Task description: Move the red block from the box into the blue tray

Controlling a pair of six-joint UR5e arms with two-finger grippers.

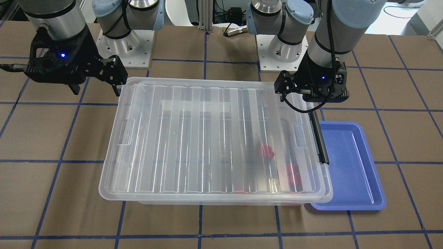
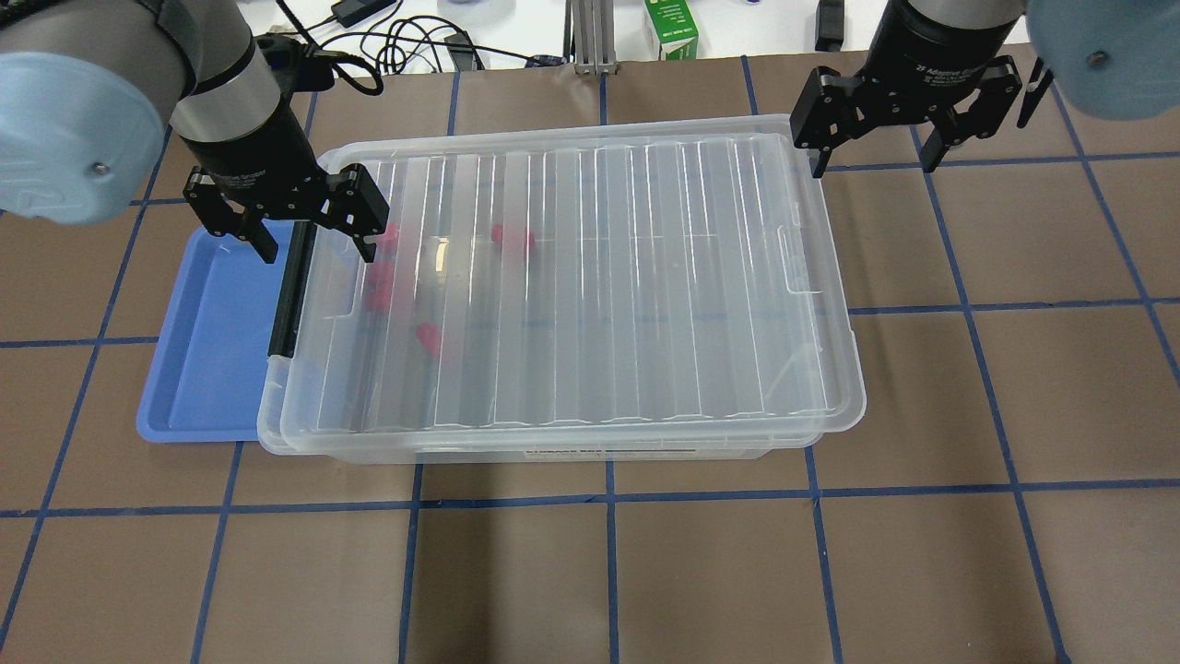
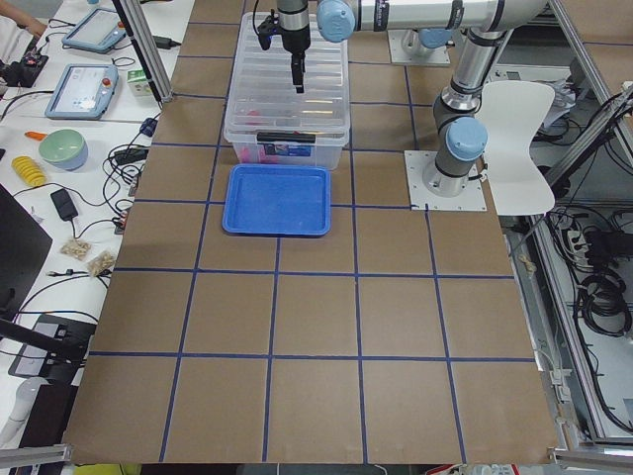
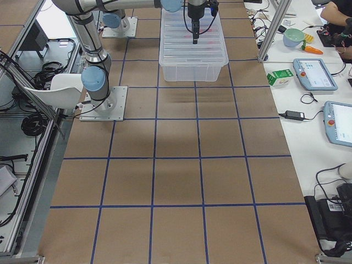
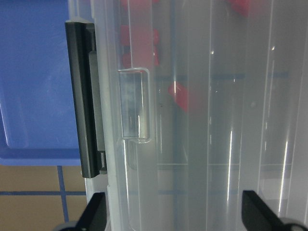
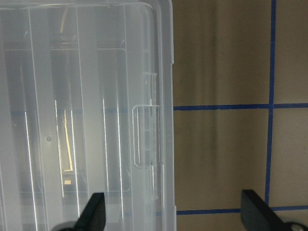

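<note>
The box (image 2: 590, 433) is a large translucent bin of clear plastic in the middle of the brown paper-covered table (image 2: 645, 572), which is marked into squares with blue tape. Its ribbed clear lid (image 2: 645, 277) lies on top, glossy, with long parallel ridges and rounded corners. A straight black latch bar (image 2: 286, 295) runs along the short end at the box's 9 o'clock. Just beyond that end lies the blue tray (image 2: 203, 350), shallow, smooth and periwinkle, with rounded corners and a raised rim. Whether the tray touches the box cannot be told.

Four red blocks (image 2: 513, 238) lie inside the box, blurred to pink smears by the lid. One is toward 11 o'clock and the others are clustered near the latch end, between 9 and 10 o'clock.

The left gripper (image 2: 315, 247) hangs over the box's 10 o'clock corner. Its black fingers are spread wide and are both on the lid's side of the latch bar, one above the lid's end edge and the other farther in, gripping nothing. The right gripper (image 2: 874, 164) hangs at the 2 o'clock corner, likewise spread and empty. One of its fingers is over the lid's edge and the other is over bare paper.
</note>
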